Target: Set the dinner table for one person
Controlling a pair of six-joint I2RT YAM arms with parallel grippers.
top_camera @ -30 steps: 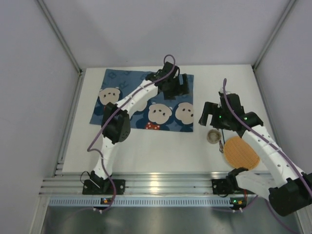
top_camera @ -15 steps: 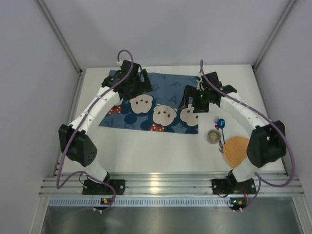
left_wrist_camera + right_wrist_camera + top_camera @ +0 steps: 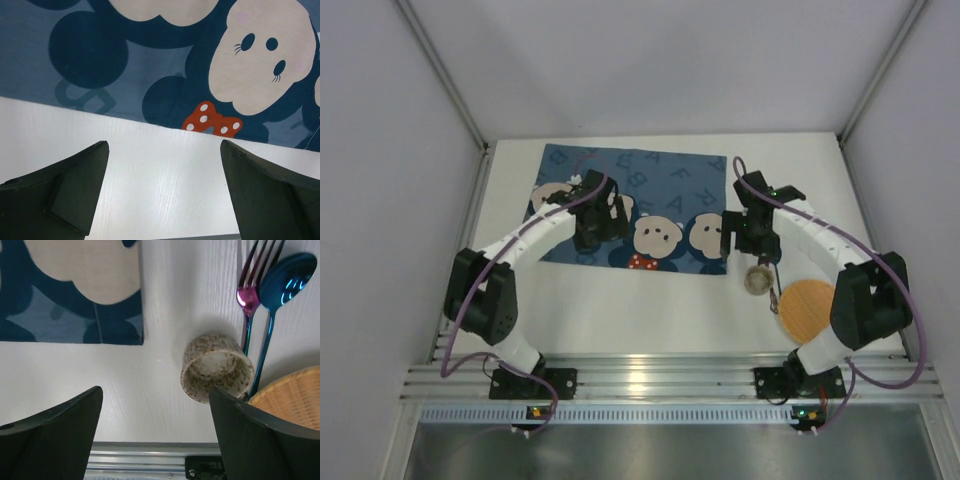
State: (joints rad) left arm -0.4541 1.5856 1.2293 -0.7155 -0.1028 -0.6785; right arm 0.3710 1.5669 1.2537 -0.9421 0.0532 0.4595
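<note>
Hovering over the table (image 3: pixel 650 300), the right arm's fingers (image 3: pixel 240 430) spread wide and empty. The speckled cup (image 3: pixel 216 370) stands just ahead of them, off-centre. The fork (image 3: pixel 247 295) and spoon (image 3: pixel 280 285) lie beside it, long axes running toward the fingers. The left arm's fingers (image 3: pixel 75 185), also wide and empty, hang at the placemat (image 3: pixel 150 75) edge, well apart from the cup, so the right arm is nearer.

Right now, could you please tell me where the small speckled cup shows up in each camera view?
Top external: the speckled cup stands right of centre, just off the near right corner of the blue placemat, beside the woven plate.
Left wrist: not in it.
Right wrist: right of centre, next to the fork, with the placemat's corner at upper left.
Shared landmark: the blue placemat, seen in all three views.
</note>
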